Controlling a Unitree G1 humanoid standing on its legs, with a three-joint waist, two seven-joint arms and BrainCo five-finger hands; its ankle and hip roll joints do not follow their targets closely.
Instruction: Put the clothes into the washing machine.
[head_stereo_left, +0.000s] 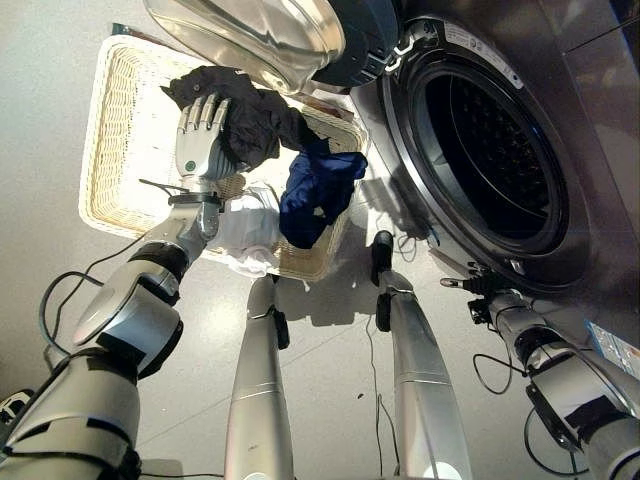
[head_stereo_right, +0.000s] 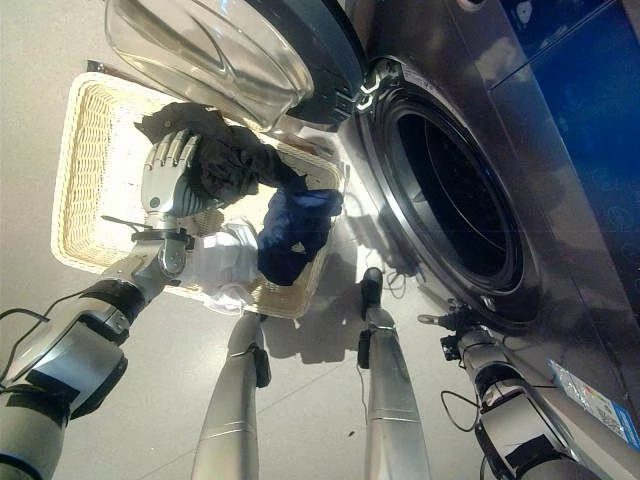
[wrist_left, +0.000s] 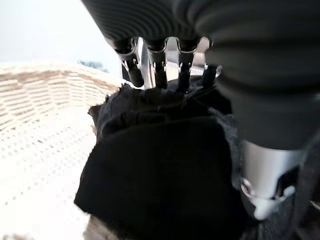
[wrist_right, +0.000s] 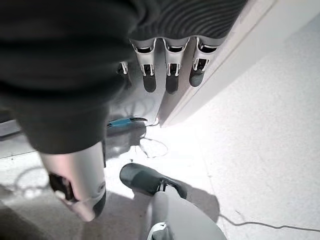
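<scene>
— Left hand (head_stereo_left: 203, 128) fingers (wrist_left: 159, 75) doing what?
— Lying straight on the black clothes (head_stereo_left: 250, 115), in the wicker basket (head_stereo_left: 110, 120).
— Right hand (wrist_right: 75, 150)?
— Hanging loose, holding nothing, near the washing machine (head_stereo_left: 480, 160), its door (head_stereo_left: 260, 35) standing open.

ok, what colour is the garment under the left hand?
Black garment, lying in the wicker basket under the left hand; clearest in the left eye view.
</scene>
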